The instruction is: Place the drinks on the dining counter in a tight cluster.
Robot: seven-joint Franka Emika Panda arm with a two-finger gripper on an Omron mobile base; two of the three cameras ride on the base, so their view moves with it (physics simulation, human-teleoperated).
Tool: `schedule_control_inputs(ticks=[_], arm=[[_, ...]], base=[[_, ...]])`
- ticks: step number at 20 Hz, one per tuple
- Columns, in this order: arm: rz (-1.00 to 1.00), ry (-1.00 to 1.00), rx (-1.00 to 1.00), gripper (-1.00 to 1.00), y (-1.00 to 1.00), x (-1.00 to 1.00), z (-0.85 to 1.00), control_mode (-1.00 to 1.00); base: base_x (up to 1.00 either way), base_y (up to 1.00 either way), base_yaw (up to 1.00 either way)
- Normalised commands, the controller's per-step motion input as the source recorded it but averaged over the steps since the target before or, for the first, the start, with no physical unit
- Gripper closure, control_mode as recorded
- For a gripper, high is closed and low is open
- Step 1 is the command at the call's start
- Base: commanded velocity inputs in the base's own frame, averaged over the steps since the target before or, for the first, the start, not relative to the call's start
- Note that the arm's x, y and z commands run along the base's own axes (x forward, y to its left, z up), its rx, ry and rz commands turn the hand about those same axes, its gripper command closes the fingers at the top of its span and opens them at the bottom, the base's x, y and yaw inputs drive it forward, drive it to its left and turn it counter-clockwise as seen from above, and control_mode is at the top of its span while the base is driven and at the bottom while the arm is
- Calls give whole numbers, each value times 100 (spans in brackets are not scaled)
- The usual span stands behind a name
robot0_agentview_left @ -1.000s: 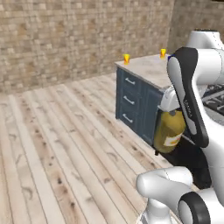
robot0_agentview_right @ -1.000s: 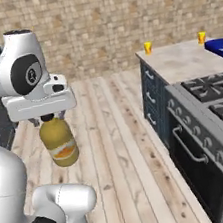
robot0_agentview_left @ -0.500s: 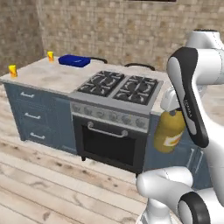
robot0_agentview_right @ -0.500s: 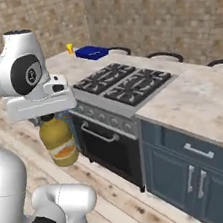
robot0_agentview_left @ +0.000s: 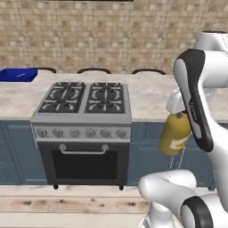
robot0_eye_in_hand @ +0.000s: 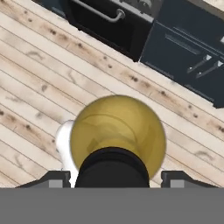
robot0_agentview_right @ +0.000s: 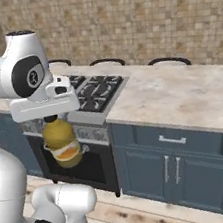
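Amber bottle (robot0_agentview_right: 61,144) hangs from tool (robot0_agentview_right: 50,118); cap mostly hidden.

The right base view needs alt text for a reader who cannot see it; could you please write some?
A white robot arm's gripper holds a squat amber-yellow bottle by its black cap, hanging in the air in front of a stove with a dark oven door. To the right stretches a beige marbled counter over dark blue cabinets, with a tan tiled wall behind.

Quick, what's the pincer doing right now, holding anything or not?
Pincer: closed on the neck of the amber bottle, which hangs upright below it, clear of the wood floor.
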Motion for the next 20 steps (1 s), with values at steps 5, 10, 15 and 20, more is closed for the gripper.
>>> schedule_control_inputs(ticks=[5,10,15,20], arm=[[0,0,0,100,0,0,0,100],[0,0,0,100,0,0,0,100],[0,0,0,100,0,0,0,100],[0,0,0,100,0,0,0,100]], base=[[62,78,3],[16,95,11],[46,100,-1],[61,100,-10]])
